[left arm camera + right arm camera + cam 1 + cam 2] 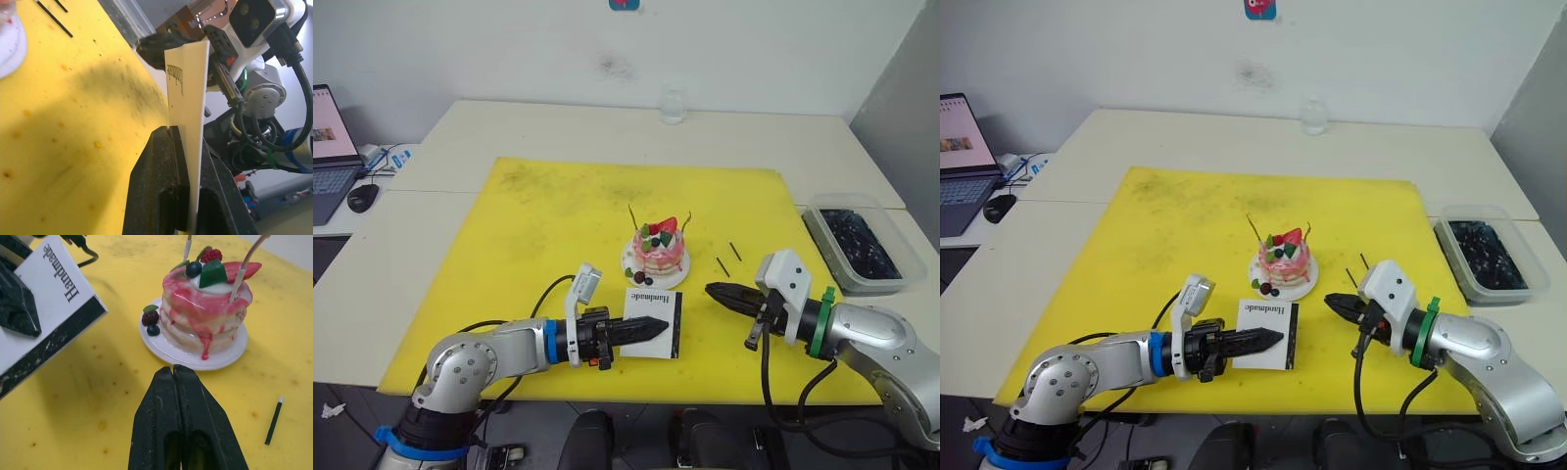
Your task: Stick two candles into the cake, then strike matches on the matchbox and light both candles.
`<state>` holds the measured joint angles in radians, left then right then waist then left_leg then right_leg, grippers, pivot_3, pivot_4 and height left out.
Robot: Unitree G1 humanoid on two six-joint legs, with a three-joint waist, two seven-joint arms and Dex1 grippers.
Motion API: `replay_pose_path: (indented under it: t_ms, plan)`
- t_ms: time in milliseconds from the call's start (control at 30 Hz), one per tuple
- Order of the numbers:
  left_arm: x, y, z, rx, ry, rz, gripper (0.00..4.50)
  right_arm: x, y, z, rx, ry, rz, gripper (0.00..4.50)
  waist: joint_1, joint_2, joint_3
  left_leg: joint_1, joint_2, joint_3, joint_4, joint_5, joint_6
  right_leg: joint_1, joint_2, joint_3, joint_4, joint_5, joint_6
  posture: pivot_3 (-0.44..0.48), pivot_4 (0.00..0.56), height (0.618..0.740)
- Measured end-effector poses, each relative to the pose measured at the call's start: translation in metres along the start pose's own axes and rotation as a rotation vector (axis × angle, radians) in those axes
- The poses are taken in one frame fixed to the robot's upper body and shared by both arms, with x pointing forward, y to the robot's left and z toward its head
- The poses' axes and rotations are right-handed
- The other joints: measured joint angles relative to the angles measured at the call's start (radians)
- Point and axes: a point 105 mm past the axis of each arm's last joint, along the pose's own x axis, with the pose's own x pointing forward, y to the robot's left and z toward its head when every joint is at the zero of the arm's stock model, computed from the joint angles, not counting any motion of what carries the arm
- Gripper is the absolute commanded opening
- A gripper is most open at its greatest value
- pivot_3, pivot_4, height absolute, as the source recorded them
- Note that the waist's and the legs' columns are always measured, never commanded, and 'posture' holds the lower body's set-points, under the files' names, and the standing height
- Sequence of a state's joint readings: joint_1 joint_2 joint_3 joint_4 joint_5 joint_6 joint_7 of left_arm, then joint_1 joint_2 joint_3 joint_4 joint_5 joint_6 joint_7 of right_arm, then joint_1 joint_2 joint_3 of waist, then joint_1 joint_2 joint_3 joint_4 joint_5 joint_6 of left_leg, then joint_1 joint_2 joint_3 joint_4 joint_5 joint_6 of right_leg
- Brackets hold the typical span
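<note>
Both candles (243, 265) are already stuck in the cake (658, 250). The matchbox (655, 323), lifted just before the cake, is pinched by the left gripper (651, 330). The right gripper (717, 291) is empty, jaws pressed together. The matches (728, 258) are left unstruck on the mat.

looks like a lab or office room: plain white wall (509, 49), pale tables (558, 127) pushed together, yellow mat (558, 225) laid as a work surface, open laptop (331, 147) and mouse (362, 197) on a side desk, clear bin (857, 240) of dark bits.
</note>
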<state>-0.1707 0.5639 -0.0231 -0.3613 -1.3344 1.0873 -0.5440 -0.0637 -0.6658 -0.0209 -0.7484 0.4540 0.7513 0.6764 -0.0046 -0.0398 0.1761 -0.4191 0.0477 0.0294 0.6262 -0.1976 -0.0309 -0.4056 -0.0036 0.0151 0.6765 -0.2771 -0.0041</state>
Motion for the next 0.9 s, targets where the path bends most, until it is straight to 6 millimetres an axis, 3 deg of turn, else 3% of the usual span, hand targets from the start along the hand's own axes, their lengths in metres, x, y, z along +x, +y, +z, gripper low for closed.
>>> replay_pose_path:
  t_ms: [267, 433, 667, 900]
  plan:
    - [-0.001, 0.022, -0.005, -0.123, 0.026, 0.084, 0.01, -0.001, 0.005, -0.009, 0.001, 0.043, 0.016, 0.0, -0.001, 0.0, 0.0, 0.0, 0.0, 0.0, 0.0, 0.0, 0.0, 0.0, 0.0, 0.0, 0.0, 0.0, 0.0, 0.0, 0.15, 0.74]
    - [0.007, 0.034, -0.022, -0.197, 0.135, 0.157, 0.01, 0.017, 0.015, -0.018, -0.024, 0.096, 0.081, 0.0, -0.002, 0.0, 0.0, 0.0, 0.0, 0.0, 0.0, 0.0, 0.0, 0.0, 0.0, 0.0, 0.0, 0.002, 0.004, 0.0, 0.15, 0.74]
    - [0.009, 0.039, -0.027, -0.203, 0.183, 0.209, 0.01, 0.033, 0.021, -0.034, -0.043, 0.186, 0.125, 0.0, -0.003, 0.0, 0.0, 0.0, 0.0, 0.0, -0.001, 0.0, 0.0, 0.0, 0.0, 0.0, 0.0, 0.002, 0.004, 0.0, 0.15, 0.74]
    - [0.01, 0.041, -0.027, -0.209, 0.185, 0.221, 0.01, 0.036, 0.023, -0.043, -0.053, 0.226, 0.135, 0.0, -0.002, 0.0, 0.0, 0.001, 0.0, 0.0, 0.0, 0.0, 0.0, 0.0, 0.0, 0.0, 0.0, 0.003, 0.005, 0.0, 0.15, 0.74]
